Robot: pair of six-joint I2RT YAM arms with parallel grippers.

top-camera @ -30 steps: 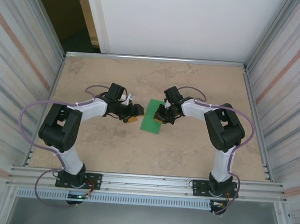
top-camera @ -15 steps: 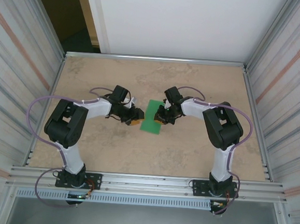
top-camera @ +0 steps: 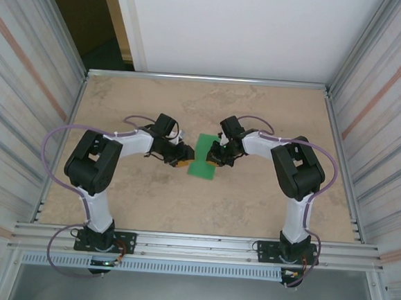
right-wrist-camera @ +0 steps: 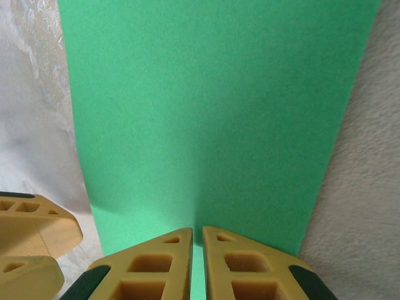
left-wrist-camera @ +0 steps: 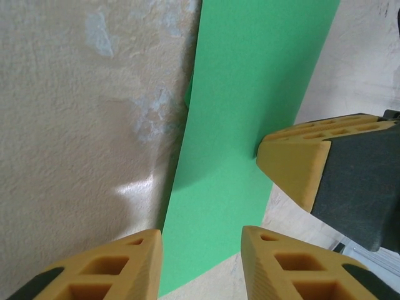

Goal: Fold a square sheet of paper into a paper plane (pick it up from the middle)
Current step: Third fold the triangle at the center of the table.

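Right wrist camera: the thin bright green sheet of paper [right-wrist-camera: 212, 112] is running off the top edge. The yellow ribbed right gripper [right-wrist-camera: 196, 240], itself being cropped at the bottom, is covering the sheet's near edge, so whether it's pinching or merely pressing isn't showing. Left wrist camera: the sheet is again running out at the top. Its near end is being cut off at the bottom between the yellow fingers of the left gripper [left-wrist-camera: 200, 250], and one right-gripper finger is being sliced by the right edge. From above, both contacts are coming through too small to judge.
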